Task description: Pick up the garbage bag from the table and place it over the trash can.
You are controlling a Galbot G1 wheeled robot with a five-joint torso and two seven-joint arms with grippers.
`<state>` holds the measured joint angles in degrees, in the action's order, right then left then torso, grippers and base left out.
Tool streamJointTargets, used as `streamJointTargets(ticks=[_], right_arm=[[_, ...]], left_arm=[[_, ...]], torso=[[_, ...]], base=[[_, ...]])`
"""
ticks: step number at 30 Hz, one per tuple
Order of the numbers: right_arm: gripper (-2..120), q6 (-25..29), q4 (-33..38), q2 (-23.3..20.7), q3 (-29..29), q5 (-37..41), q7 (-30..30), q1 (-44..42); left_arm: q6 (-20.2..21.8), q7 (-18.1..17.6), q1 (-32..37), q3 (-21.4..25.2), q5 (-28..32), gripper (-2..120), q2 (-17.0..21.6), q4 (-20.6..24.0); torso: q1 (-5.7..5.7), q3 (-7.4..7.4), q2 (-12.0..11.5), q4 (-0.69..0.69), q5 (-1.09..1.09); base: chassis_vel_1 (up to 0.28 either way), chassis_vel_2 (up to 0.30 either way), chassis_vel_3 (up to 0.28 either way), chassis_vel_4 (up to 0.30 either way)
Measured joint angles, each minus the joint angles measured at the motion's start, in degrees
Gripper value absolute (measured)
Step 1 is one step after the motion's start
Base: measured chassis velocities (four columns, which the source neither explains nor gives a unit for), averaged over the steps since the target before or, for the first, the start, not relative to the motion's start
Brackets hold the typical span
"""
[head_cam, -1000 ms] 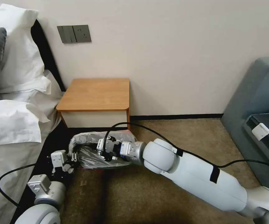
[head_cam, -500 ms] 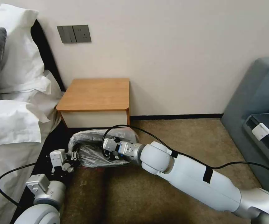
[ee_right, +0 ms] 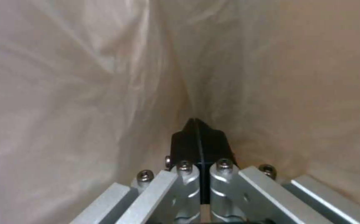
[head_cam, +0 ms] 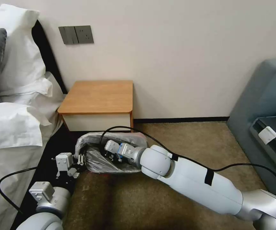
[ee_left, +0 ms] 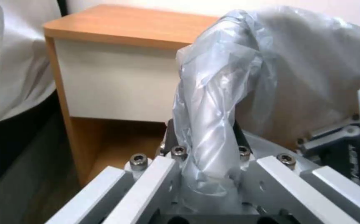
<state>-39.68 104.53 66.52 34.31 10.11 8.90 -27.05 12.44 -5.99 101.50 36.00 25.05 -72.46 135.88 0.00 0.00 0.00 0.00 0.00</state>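
Observation:
The garbage bag, grey crinkly film, lies draped over the trash can on the carpet in front of the table. The trash can shows as red at the bag's near edge. My left gripper is at the bag's left edge, shut on a bunched strip of plastic. My right gripper reaches inside the bag. Its black pads are pressed together, with the tips against a fold of the film. No plastic shows between the pads.
A bed with white pillows runs close along the left. A grey sofa stands at the right. Open carpet lies between the sofa and the bag. A black cable loops over my right wrist.
My right arm has slid left and its gripper has gone deeper into the bag. The left gripper has shifted slightly right with the bag's edge, and the bag has spread a little to the right.

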Motion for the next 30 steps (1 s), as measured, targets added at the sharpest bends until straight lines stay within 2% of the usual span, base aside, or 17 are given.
streamJointTargets(ticks=[7, 17, 22, 24, 30], right_arm=[[0, -1.45, -1.43, 0.26, 1.31, -6.08, 0.21, 0.47], [0, -2.12, -2.24, 0.75, 1.78, -6.88, 0.09, 0.43], [0, -0.91, 0.83, -0.61, 1.27, -4.26, -1.37, 0.49], [0, 1.19, 2.67, -1.88, 2.11, -0.42, -4.41, 1.20], [0, 2.08, 5.81, -2.68, 2.44, 7.13, -8.28, 1.70]], left_arm=[[-0.05, 0.49, 0.15, -0.91, -0.94, 4, -0.38, 0.02], [-0.05, 0.68, 0.22, -1.10, -0.88, 4, -0.71, 0.16], [-0.05, 0.59, -0.07, 0.08, 0.19, 4, -0.75, -0.89], [0.04, 0.23, -0.41, 0.86, 1.55, 4, -0.63, -1.44], [0.29, -0.31, -0.81, 1.78, 3.88, 4, -0.28, -1.79]], torso=[[0.00, 0.00, 0.00, 0.00, 0.00], [0.00, 0.00, 0.00, 0.00, 0.00], [0.00, 0.00, 0.00, 0.00, 0.00], [0.00, 0.00, 0.00, -0.01, -0.01], [0.00, 0.00, 0.00, -0.01, 0.00]], base=[[0.000, 0.000, 0.000, 0.000], [0.000, 0.000, 0.000, 0.000], [0.000, 0.000, 0.000, 0.000], [0.000, 0.000, 0.000, 0.000], [0.000, 0.000, 0.000, 0.000]])
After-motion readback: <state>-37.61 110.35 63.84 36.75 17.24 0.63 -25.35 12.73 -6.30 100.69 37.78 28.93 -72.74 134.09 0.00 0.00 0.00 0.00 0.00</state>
